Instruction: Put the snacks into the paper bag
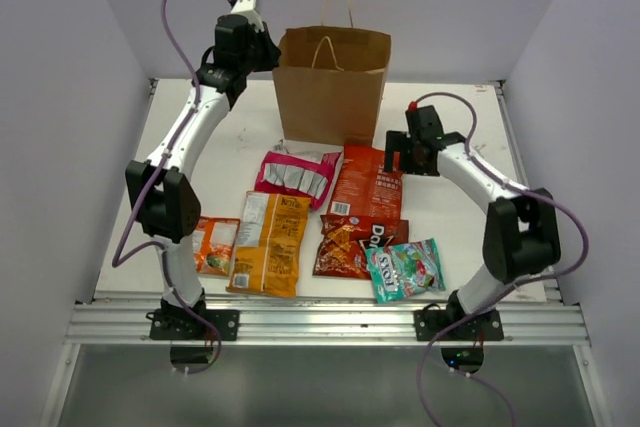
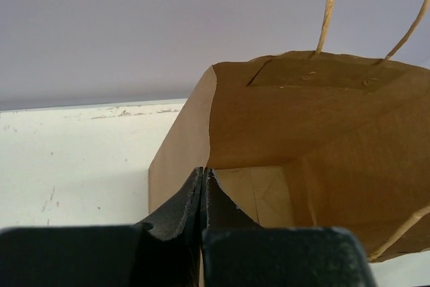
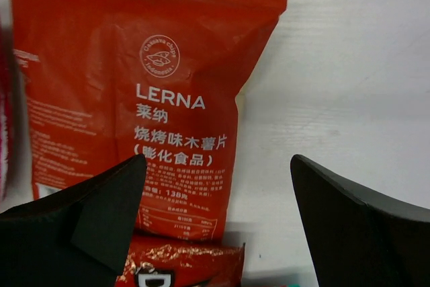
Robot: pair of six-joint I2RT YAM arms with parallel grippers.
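The paper bag (image 1: 332, 97) stands upright at the far middle of the white counter (image 1: 455, 122), its mouth open and its two twisted loop handles raised. The left gripper (image 2: 203, 174) is up at the bag's left rim. Its black fingers (image 2: 176, 210) are pressed flat together, and the paper edge runs straight in between their tips, so it is clenched on the rim corner.

The six snacks lie flat on the counter in front of the bag, none of them inside it:
- The pink-silver packet (image 1: 297, 175) and the red LERNA packet (image 1: 367, 185) lie nearest the bag.
- The dark red Doritos packet (image 1: 350, 245) lies just below the red one, their edges meeting.
- The teal-green packet (image 1: 405, 269) overlaps the Doritos packet's right corner.
- The tall yellow-orange packet (image 1: 270, 244) and the small orange packet (image 1: 215, 245) lie to the left.

The right gripper (image 3: 218, 160) hangs released over the right edge of the red packet. Its jaws are spread wide and hold nothing, one finger above the packet and the other above bare counter.
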